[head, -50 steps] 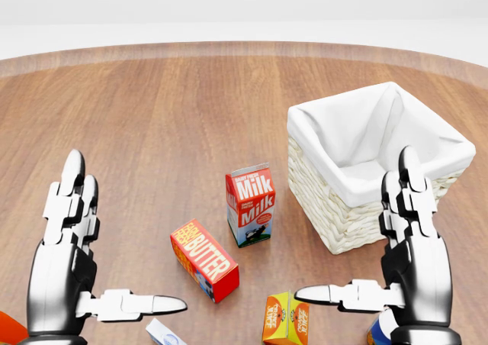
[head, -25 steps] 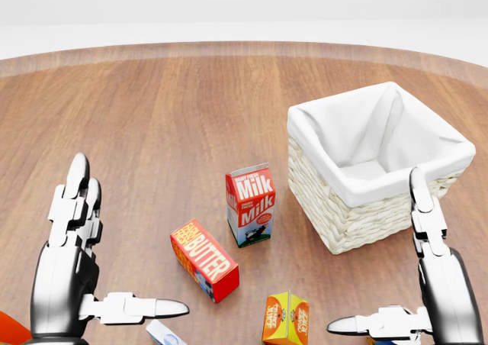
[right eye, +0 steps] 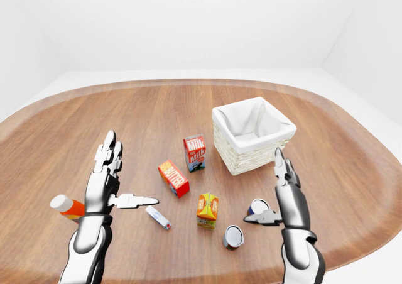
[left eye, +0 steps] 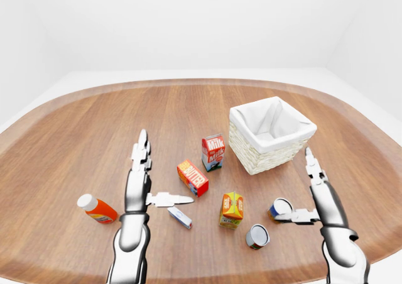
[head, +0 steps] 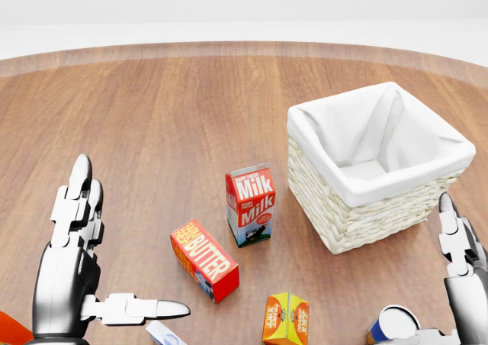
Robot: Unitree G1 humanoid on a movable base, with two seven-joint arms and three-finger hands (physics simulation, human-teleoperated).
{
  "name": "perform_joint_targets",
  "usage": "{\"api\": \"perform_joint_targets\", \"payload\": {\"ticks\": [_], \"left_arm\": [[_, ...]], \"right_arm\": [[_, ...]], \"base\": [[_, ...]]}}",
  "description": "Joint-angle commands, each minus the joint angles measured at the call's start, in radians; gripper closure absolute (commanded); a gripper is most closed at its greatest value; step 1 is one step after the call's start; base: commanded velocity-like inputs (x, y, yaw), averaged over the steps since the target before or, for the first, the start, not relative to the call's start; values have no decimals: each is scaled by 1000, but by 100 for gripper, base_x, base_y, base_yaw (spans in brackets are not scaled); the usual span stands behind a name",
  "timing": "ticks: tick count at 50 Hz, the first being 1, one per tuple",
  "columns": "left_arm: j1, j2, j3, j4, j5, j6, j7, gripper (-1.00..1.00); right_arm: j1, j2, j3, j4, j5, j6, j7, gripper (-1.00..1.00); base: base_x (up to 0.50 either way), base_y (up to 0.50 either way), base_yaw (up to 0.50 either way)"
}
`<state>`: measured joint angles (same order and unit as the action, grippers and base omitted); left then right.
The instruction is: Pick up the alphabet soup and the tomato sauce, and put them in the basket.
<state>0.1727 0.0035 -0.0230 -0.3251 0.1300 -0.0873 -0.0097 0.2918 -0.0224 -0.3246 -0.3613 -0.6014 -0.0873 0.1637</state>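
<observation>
Left-eye view, right hand (left eye: 314,196) open, beside can (left eye: 280,207)

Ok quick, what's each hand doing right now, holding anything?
Left hand: open, holding nothing.
Right hand: open, thumb beside a can, not gripping it.

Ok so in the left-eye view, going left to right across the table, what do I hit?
Orange bottle → left hand → butter box → milk carton → orange juice carton → silver-ended can → blue can → right hand.
</observation>
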Motion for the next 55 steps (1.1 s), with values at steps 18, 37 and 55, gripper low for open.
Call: {"api": "perform_joint_targets", "payload": {"ticks": [18,37,55], "left_arm": [[-13,1,8,19,-11,0,-2,-100],[-5,1,1,16,-3,0,-1,-100],[1,1,-2,7,-1,0,-2,-100]], "right_arm": [[39,29,-123,-102,-135,0,129,-100],[61,87,-188,-151,-342,0,23,-100],[93,108,-165,-193,-577,0,-191,-100]], "base": [[0,0,0],[0,0,0],[0,0,0]]}}
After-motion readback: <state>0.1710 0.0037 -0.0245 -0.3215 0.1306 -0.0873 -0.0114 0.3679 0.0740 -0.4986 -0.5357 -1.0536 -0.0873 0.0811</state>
